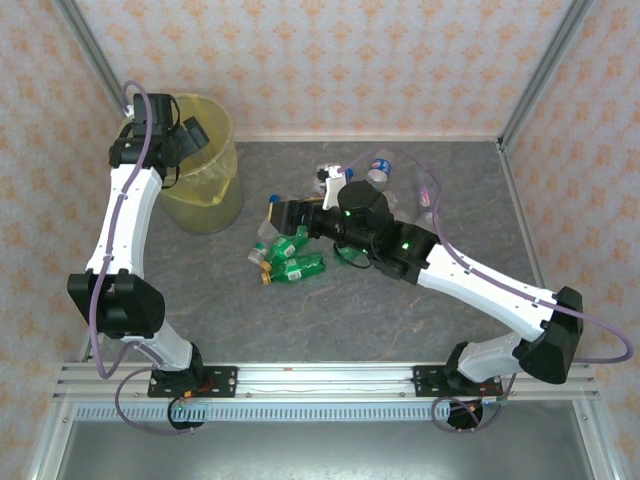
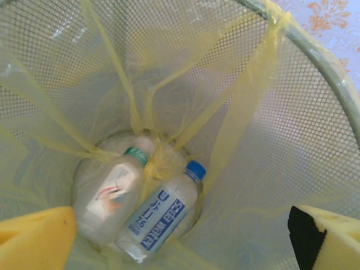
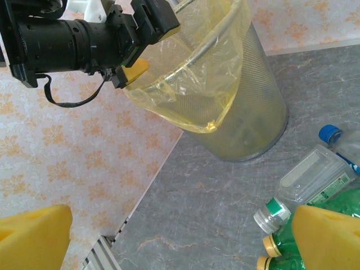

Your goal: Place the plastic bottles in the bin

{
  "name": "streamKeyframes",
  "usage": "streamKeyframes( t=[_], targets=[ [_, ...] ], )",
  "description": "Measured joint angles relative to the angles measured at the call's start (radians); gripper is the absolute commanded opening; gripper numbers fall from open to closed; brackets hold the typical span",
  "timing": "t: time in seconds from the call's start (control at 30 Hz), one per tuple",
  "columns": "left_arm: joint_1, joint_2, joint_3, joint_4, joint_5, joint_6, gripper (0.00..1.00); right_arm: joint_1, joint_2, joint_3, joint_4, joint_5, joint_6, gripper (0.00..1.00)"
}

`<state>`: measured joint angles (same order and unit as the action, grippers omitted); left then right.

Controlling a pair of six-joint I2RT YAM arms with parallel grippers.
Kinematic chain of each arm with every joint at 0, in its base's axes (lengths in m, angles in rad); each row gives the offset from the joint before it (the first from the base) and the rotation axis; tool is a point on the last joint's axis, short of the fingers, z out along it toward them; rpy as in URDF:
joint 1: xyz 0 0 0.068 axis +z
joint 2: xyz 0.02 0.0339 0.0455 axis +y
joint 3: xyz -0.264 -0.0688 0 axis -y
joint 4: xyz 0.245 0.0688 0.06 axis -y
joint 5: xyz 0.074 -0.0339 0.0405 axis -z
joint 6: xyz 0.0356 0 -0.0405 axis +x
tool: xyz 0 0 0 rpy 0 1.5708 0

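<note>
- Two bottles lie in the bin, directly below the left gripper, jaws released and empty
- Right gripper jaws released, empty; pile just right, uncountable

The bin is silvery mesh, yellow bag. Under the yellow-padded left pincer: clear blue-capped bottle, clear pale-capped bottle. Grey marbled bench, peach floral wallpaper.
</note>
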<state>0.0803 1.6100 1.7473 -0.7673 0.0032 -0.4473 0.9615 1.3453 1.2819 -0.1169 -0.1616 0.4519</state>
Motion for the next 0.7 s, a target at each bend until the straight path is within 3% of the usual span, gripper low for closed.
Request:
streamKeyframes(
  t=[0.27, 0.7],
  targets=[
    [-0.029, -0.113, -0.037, 0.008, 0.012, 0.000, 0.99, 0.000, 0.000, 0.000, -0.018, 0.029, 0.000, 1.00],
    [-0.292, -0.382, -0.330, 0.110, 0.003, -0.034, 0.97, 0.000, -0.055, -0.086, -0.045, 0.160, 0.000, 1.00]
  ],
)
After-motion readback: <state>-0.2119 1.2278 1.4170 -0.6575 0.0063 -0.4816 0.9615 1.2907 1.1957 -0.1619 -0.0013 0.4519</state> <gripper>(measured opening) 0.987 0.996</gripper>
